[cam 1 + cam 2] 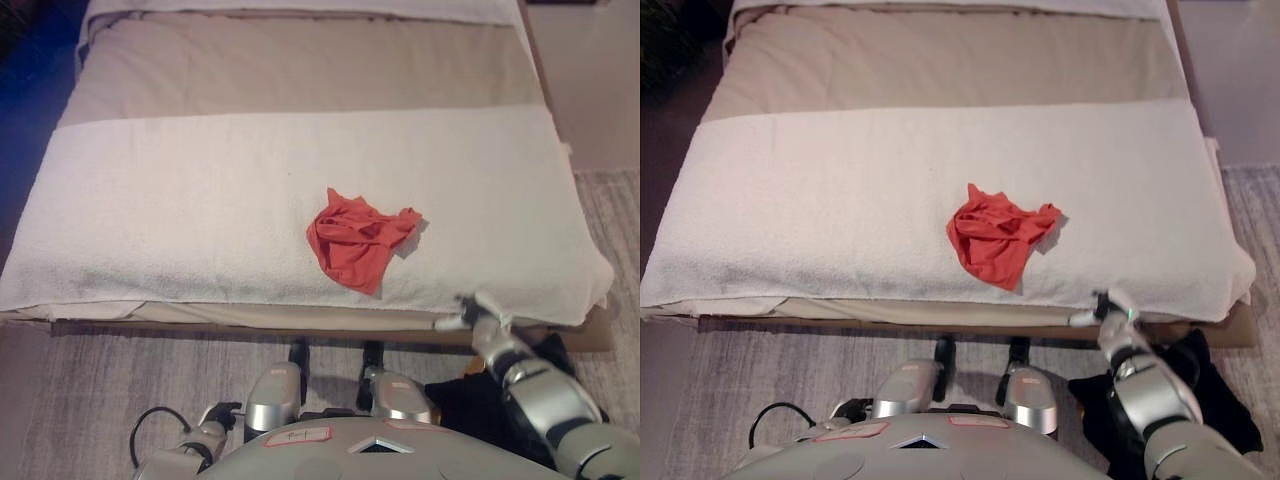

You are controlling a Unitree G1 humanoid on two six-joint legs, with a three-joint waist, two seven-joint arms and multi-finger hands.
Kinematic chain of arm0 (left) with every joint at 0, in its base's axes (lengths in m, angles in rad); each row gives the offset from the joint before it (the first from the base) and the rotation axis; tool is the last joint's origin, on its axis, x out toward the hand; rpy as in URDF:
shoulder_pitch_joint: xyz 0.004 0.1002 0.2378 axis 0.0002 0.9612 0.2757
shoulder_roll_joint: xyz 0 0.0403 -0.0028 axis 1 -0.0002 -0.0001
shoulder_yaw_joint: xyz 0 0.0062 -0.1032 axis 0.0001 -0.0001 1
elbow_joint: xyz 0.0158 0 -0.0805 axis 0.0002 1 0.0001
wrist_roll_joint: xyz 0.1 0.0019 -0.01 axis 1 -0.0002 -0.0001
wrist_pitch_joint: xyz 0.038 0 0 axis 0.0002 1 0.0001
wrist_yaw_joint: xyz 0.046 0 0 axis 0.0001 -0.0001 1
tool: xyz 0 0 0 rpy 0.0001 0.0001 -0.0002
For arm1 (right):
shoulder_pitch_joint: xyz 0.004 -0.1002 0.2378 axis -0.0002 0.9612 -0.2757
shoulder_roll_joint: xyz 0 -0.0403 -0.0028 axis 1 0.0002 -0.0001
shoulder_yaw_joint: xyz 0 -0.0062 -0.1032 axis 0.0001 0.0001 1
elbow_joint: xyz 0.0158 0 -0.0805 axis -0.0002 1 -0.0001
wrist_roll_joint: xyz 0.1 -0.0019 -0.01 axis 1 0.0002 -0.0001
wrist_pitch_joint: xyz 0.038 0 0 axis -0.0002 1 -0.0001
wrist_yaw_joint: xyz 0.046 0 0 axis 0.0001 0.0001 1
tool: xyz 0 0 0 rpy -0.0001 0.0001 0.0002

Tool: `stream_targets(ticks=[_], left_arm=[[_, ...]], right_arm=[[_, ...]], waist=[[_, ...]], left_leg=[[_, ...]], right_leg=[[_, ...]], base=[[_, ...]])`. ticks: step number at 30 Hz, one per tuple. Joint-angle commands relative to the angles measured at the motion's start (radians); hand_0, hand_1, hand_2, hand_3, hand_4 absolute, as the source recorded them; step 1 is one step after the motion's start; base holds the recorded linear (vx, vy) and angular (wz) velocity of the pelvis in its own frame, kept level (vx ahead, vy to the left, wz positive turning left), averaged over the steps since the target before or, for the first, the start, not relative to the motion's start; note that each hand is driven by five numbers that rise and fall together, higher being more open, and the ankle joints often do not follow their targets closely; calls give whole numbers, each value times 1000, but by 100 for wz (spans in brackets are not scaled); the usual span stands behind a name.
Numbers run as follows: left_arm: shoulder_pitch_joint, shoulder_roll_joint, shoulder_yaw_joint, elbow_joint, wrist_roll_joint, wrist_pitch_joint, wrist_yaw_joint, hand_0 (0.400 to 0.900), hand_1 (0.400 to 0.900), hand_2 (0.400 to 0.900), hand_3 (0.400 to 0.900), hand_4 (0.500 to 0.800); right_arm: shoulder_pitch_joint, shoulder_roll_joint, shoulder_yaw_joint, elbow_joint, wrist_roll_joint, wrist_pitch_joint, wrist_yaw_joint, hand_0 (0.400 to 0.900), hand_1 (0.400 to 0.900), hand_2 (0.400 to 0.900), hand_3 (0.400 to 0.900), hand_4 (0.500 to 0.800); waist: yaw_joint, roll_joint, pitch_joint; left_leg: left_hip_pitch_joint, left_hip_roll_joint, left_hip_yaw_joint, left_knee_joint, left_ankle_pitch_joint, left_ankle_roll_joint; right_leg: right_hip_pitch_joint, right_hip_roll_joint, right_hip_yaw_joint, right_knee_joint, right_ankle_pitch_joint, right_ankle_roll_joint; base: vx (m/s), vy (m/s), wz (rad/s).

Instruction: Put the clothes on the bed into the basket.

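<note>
A crumpled orange-red garment (pixel 358 238) lies on the white blanket (pixel 180 210) near the middle of the bed's front half. My right hand (pixel 478 314) is raised at the bed's front edge, below and to the right of the garment and not touching it. Its fingers are straight and it holds nothing. My left hand (pixel 220 412) hangs low at the bottom left, away from the bed. No basket shows clearly in either view.
The bed (pixel 300 60) fills the upper view, with a beige sheet behind the blanket. A dark, cloth-like heap (pixel 1205 395) lies on the grey carpet (pixel 120 380) under my right arm. Pale, bare floor shows right of the bed.
</note>
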Motion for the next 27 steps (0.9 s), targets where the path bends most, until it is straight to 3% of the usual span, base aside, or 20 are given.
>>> stream_targets(ticks=[1, 6, 10, 27], left_arm=[[20, 69, -41, 35, -9, 20, 53, 900, 900, 900, 900, 800], [-6, 94, -32, 39, -73, 21, 88, 900, 900, 900, 900, 800], [5, 87, -48, 31, -98, 16, 101, 900, 900, 900, 900, 800], [-45, 71, -138, -41, -164, 7, 136, 900, 900, 900, 900, 800]], right_arm=[[-199, -1, 101, -70, -57, -18, -38, 900, 900, 900, 900, 800], [-448, 32, 156, -61, -22, -12, -60, 900, 900, 900, 900, 800], [-555, 24, 179, 8, -5, -6, -65, 900, 900, 900, 900, 800], [-696, 75, 207, 39, 65, -21, -71, 900, 900, 900, 900, 800]], waist=[[17, 17, -3], [37, 24, 28], [62, 32, 66], [101, 66, 204]], left_leg=[[-13, 4, 16, -59, 146, 23], [-61, 6, 33, -120, 181, 22], [-106, 0, 15, -126, 197, 20], [-231, -21, -45, -85, 211, 33]], right_leg=[[-80, -31, 49, 128, -66, 105], [-194, -30, 67, 136, -43, 105], [-239, -33, 56, 143, -33, 107], [-358, -65, 25, 224, -42, 109]], base=[[-71, 50, -15], [-82, 54, -16], [-39, 2, 17], [-27, 2, 11]])
